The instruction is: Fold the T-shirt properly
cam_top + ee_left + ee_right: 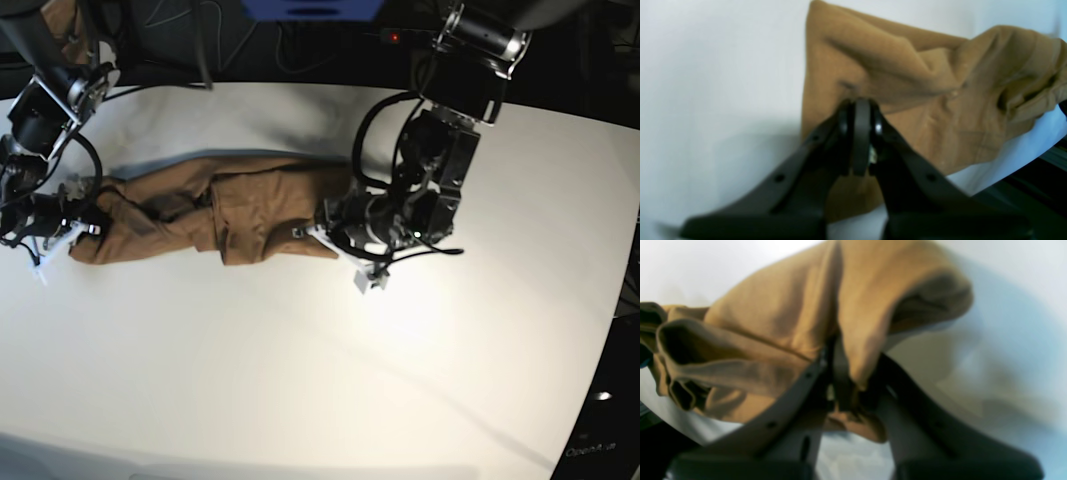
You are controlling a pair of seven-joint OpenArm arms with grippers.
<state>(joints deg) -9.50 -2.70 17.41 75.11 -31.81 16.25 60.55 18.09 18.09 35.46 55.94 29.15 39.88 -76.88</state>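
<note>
Two hands, left hand pressed together, right hand pinching plain T-shirt.

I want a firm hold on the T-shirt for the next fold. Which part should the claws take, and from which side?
Judging by its pose, take the two short ends. The T-shirt lies as a long, bunched strip across the table, so grip each end from its outer side, along the strip. The left claw looks shut at one end; the right claw pinches a fold at the other.

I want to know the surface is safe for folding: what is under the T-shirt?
The T-shirt lies on a white table, visible all around it. Whatever sits directly beneath the cloth is covered.
</note>
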